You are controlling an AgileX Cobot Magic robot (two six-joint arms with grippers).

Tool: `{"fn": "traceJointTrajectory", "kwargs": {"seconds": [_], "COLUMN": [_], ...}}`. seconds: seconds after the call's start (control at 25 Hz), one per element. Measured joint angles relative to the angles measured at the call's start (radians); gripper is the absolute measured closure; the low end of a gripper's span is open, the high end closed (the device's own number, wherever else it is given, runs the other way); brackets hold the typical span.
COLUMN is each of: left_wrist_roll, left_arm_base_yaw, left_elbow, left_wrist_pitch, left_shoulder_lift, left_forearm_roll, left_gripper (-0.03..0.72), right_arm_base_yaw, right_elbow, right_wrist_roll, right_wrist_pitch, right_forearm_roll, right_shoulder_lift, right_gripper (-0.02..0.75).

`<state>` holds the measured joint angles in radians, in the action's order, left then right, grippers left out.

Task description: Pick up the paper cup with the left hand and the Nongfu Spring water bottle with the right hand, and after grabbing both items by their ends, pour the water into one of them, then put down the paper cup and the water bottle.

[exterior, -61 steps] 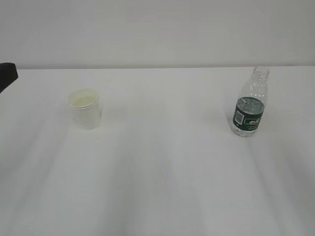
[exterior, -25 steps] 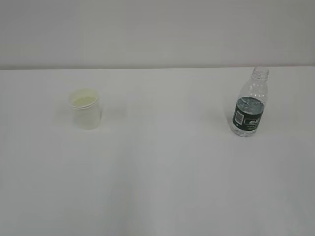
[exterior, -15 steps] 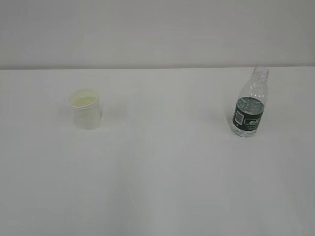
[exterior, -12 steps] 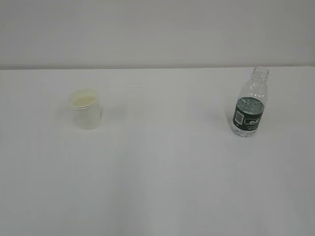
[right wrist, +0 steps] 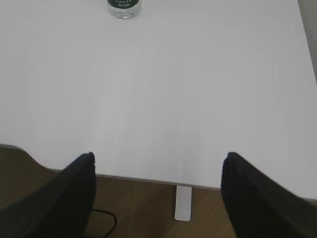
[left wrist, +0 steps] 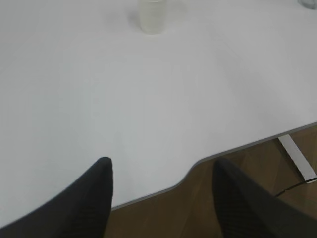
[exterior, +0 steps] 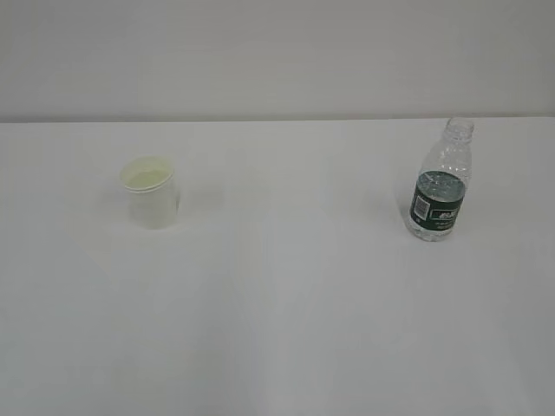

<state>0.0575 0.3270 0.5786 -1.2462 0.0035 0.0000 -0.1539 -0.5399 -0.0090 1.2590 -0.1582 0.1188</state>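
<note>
Lighting: bright, even, diffuse; source not visible. Shadows: faint, soft. White matte tabletop washed out, low contrast. Wrist views slightly soft; near black gripper fingers blurred.

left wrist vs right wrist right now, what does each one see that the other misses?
Left wrist only: the paper cup upright at the top, and the open left gripper.
Right wrist only: the base of the Nongfu Spring water bottle at the top edge, and the open right gripper.
Both: the white table, its near edge and brown floor below; neither gripper holds anything.
</note>
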Motion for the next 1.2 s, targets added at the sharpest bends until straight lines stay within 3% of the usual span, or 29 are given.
{"fn": "traceJointTrajectory", "kwargs": {"seconds": [0.44,1.2], "left_wrist_roll": [0.0,-0.002], "left_arm_base_yaw": [0.0,0.0], "left_elbow": [-0.046,-0.047], "left_wrist_pitch": [0.123,0.133], "left_shoulder_lift": [0.0,0.0], "left_forearm_roll": [0.011,0.012], "left_gripper": [0.238,0.27], "right_arm_base_yaw": [0.0,0.0], "right_elbow": [0.039,0.043], "right_wrist_roll": [0.009,0.009], "right_wrist_pitch": [-0.099,-0.114], "right_forearm_roll": [0.022,0.025], "right_shoulder_lift": [0.0,0.0], "right_gripper": [0.15,0.15]}}
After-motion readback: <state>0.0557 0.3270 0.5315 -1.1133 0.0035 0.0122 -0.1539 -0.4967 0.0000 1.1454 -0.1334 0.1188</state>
